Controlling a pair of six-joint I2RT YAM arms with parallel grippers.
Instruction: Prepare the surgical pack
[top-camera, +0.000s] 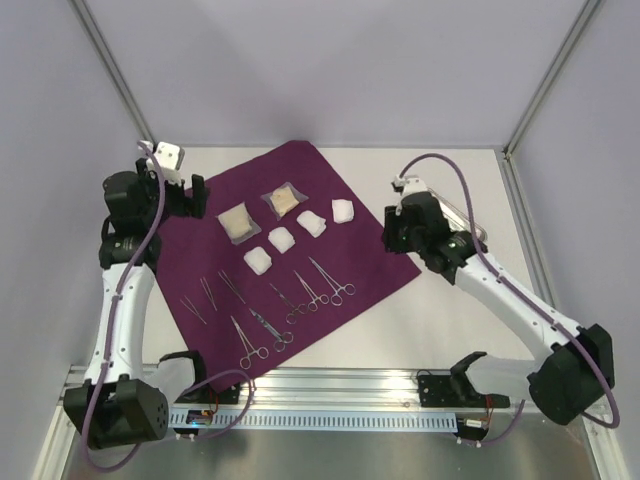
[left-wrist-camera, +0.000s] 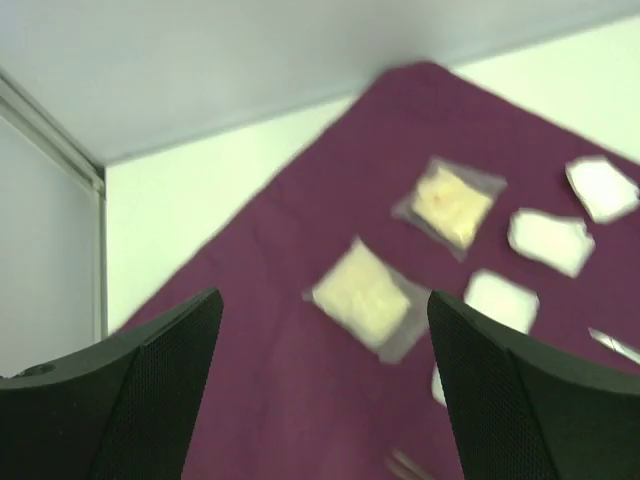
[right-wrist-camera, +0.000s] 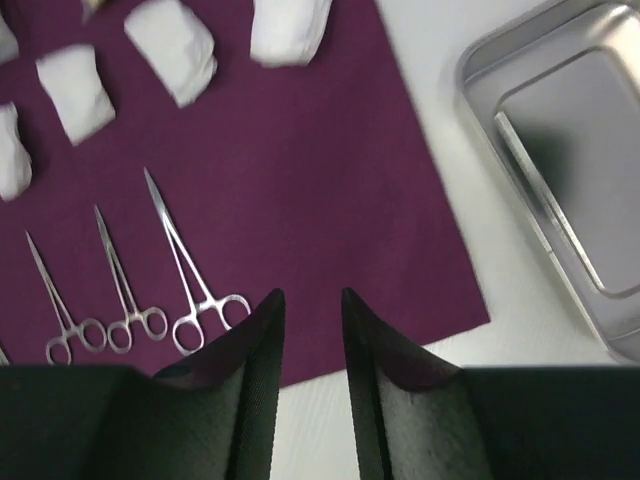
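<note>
The dark-purple cloth (top-camera: 330, 180) lies spread flat mid-table. On it are two tan packets (top-camera: 238, 222) (top-camera: 284, 201), several white gauze pads (top-camera: 312, 223) in a slanting row, and several steel forceps (top-camera: 320, 285) lined up along the near side. My left gripper (top-camera: 190, 195) hovers over the cloth's left corner, wide open and empty, with a packet (left-wrist-camera: 362, 295) between its fingers in the wrist view. My right gripper (right-wrist-camera: 312, 295) hangs over the cloth's right edge (right-wrist-camera: 450, 290), its jaws a narrow gap apart and empty. The steel tray (right-wrist-camera: 560, 150) sits on bare table right of the cloth.
The tray (top-camera: 477, 230) is mostly hidden behind the right arm in the top view. White walls and metal frame posts (top-camera: 110, 70) enclose the table. An aluminium rail (top-camera: 340, 385) runs along the near edge by the arm bases.
</note>
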